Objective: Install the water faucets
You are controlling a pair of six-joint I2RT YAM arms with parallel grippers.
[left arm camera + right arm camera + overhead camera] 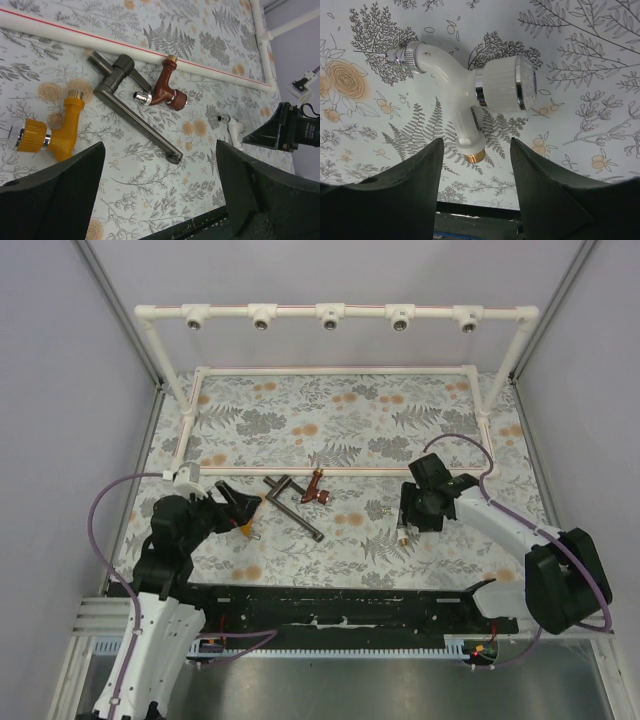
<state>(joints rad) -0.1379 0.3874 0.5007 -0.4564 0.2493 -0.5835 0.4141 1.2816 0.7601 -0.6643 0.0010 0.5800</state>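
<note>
The white faucet [470, 95] lies on the floral mat, its brass end between my open right gripper's [476, 142] fingertips without touching them. In the top view that gripper [408, 510] hovers over it and hides most of it. The orange-yellow faucet [65, 132], the larger dark grey faucet [125, 85] and the red-brown faucet [165, 90] lie loose ahead of my open, empty left gripper [160, 147]. In the top view the left gripper [240, 502] is beside the orange-yellow faucet [245, 528], with the dark grey one [290, 502] and the red-brown one [317, 485] to its right.
The white pipe rail [330, 315] with several metal-ringed tee sockets stands raised at the back. Its base frame's front pipe [300, 471] lies just behind the faucets and also shows in the left wrist view [100, 42]. Grey walls close both sides.
</note>
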